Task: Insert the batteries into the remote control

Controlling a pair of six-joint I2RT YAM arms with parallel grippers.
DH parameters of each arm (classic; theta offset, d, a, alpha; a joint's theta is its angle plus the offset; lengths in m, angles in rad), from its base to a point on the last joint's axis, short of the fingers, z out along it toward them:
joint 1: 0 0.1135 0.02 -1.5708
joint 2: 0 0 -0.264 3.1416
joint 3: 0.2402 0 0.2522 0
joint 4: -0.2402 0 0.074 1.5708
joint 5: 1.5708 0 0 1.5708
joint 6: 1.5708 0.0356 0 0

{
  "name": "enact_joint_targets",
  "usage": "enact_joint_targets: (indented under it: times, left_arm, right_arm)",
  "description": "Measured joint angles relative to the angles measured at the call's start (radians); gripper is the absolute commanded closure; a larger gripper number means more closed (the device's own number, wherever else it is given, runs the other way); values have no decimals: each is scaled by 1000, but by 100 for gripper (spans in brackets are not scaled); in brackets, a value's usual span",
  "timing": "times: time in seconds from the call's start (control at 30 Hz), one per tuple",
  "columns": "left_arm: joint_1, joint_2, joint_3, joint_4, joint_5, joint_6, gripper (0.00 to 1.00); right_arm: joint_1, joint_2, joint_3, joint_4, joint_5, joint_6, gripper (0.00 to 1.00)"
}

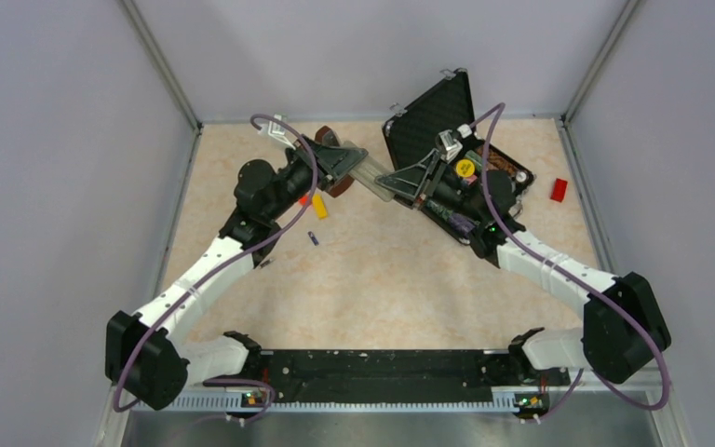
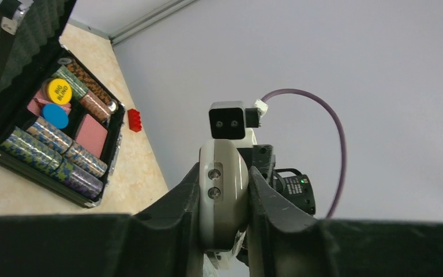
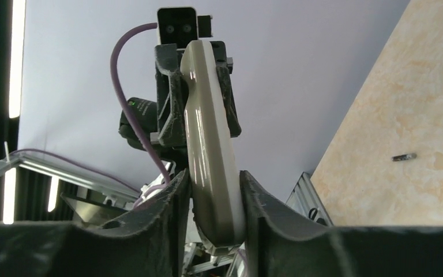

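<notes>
One dark battery lies alone on the tabletop, well apart from my arms. Beyond it, my left end effector and right end effector are each clamped on opposite ends of the remote control, near the open case.

I hold the slim white remote aloft by both ends; one tiny dark battery lies on the table
</notes>
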Motion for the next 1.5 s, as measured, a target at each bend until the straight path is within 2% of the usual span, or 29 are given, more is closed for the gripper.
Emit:
enact_joint_targets:
  times: [0.07, 0.13, 0.27, 0.47, 0.6, 0.9, 1.13, 1.23, 1.5]
  left_arm:
    - [-2, 0, 1, -6, -2, 20, 100]
    - [-3, 0, 1, -38, -6, 61, 100]
    - [-4, -3, 1, -106, -31, 181, 100]
    - [-4, -51, -11, -159, -66, 341, 100]
    - [-4, -68, -19, -155, -80, 394, 100]
    - [-4, -54, -19, -152, -79, 414, 100]
    - [-4, -43, -23, -139, -67, 410, 100]
    - [-4, -42, -28, -135, -60, 410, 100]
    - [-4, -30, -32, -130, -58, 410, 100]
  right_arm:
    - [0, 0, -4, -9, 5, 0, 39]
    - [0, -7, -5, -53, 16, -16, 30]
    - [-10, -61, -14, -222, 53, -79, 25]
    - [-29, -174, -9, -458, 126, -197, 47]
    - [-28, -183, 15, -526, 143, -216, 53]
    - [12, -143, 24, -499, 139, -184, 55]
    - [18, -101, 24, -438, 130, -139, 74]
    - [18, -90, 24, -408, 124, -121, 75]
    - [29, -65, 24, -390, 120, -87, 65]
